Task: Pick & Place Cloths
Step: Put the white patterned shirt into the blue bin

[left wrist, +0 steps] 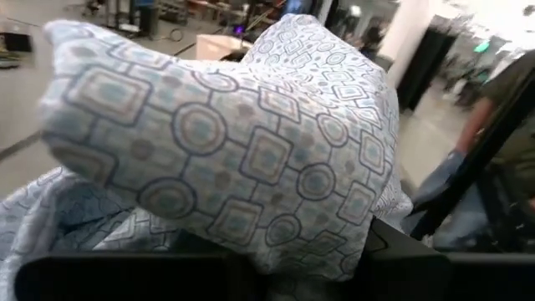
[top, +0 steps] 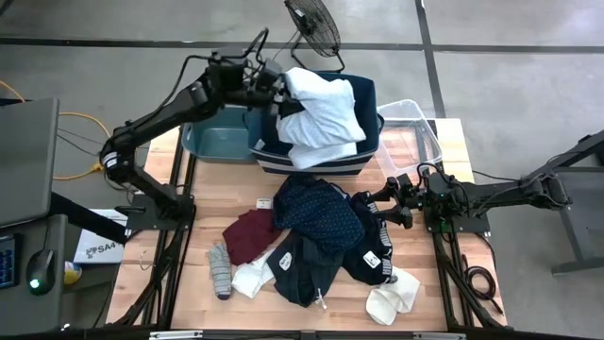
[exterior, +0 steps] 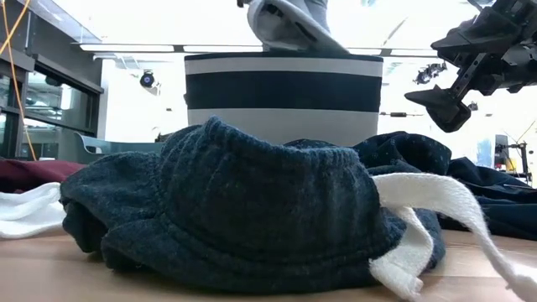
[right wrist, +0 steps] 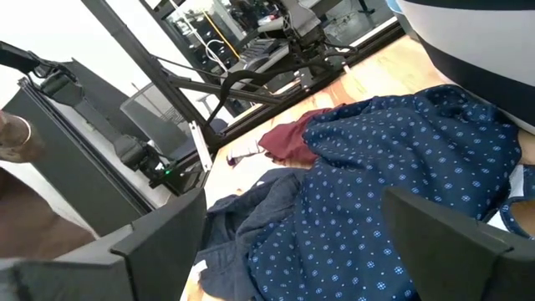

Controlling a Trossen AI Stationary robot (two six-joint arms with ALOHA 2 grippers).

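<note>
The right hand (top: 389, 200), fingers spread and holding nothing, hovers just beside the navy dotted cloth (top: 319, 215) on the counter (top: 160, 274), nearer than the left hand (top: 276, 94), which pinches the pale blue-white cloth (top: 323, 115) over the navy bin (top: 370, 132).

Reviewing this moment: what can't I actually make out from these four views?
- Left gripper fingertips: buried in the pale patterned cloth in the left wrist and high views.
- Navy striped bin interior: covered by that cloth from above; its wall blocks the low view.
- Garments beneath the navy dotted cloth: overlapped.
- Right gripper: partly cut off in the low view.
</note>
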